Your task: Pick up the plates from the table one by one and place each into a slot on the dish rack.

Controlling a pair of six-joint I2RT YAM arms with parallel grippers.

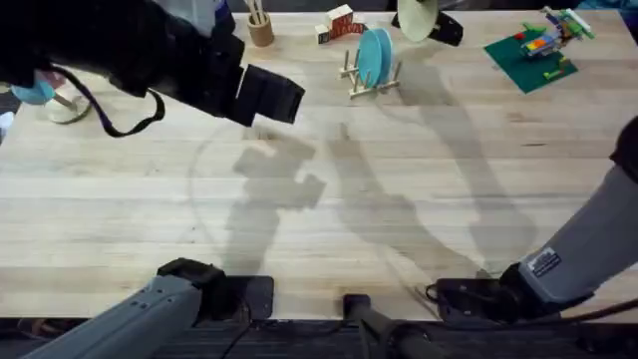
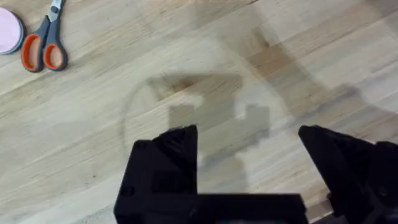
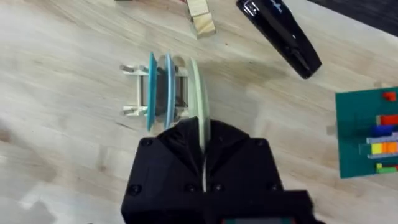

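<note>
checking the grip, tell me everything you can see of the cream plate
The cream plate is round, thin, plastic-looking and pale yellow. It stands on edge, pinched at its rim by the right hand. It hangs above the rack, beside two blue plates already slotted there, not yet seated in a slot.

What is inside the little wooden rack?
The dish rack holds a turquoise-blue plate and a pale blue plate, both standing on edge. The right gripper holds the cream-yellow plate just beside them; its lower edge is hidden by the fingers.
</note>
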